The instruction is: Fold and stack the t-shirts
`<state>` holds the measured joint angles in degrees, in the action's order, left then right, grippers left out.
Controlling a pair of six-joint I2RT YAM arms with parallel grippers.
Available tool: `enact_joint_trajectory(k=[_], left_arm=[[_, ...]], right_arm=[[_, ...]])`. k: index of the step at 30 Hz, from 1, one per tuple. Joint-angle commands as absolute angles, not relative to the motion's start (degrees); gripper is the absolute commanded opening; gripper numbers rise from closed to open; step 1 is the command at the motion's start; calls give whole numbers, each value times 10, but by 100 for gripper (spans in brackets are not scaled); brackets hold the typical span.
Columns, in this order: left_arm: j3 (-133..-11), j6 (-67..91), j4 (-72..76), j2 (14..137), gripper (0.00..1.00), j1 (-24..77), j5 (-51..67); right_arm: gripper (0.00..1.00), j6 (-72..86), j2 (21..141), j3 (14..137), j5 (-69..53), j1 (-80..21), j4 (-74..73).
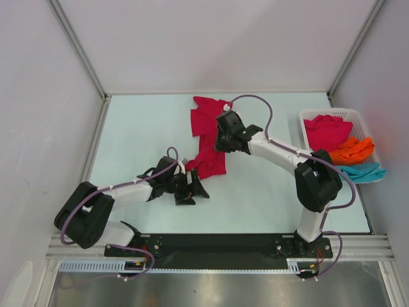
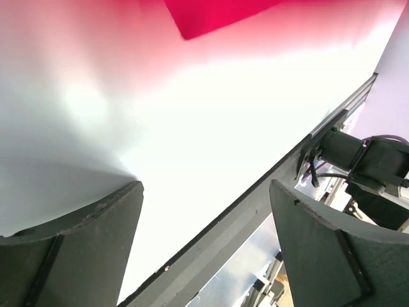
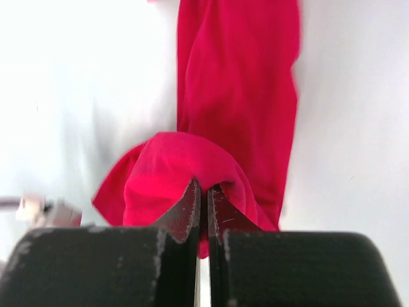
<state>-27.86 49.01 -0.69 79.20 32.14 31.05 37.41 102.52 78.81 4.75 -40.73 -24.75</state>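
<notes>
walls [image 1: 211, 38]: plain pale grey panels | table [image 1: 147, 134]: pale mint top | frame [image 1: 77, 51]: aluminium posts | light: even

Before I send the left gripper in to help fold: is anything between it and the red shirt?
Nothing visible. Only table separates the open left gripper from the red shirt; the right gripper pinches it farther up.

No readable text, label, brand, number or sign appears in any view.

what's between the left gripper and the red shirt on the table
Only bare table, shown in the left wrist view, separates the left gripper from the red shirt.
</notes>
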Motion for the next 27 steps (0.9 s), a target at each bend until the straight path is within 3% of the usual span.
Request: enact_joint_trajectory(k=[1,10,15,16,18,27], left_arm=[[-268,470,-47,779,88,325,263],[-267,462,-69,756,88,325,252],[-260,461,-75,745,88,325,249],[-259,461,-75,744,88,325,248],[-254,461,-76,739,88,325,248],[-250,460,-77,736,88,324,248]], right_arm=[[0,351,1062,860,79,-374,-264],[0,352,1150,925,109,-356,-289],[11,348,1185,946,100,-351,-294],[20,343,1187,947,102,-351,-292],[24,334,1192,956,108,-350,-291],[25,286,1207,1042,155,-317,-331]])
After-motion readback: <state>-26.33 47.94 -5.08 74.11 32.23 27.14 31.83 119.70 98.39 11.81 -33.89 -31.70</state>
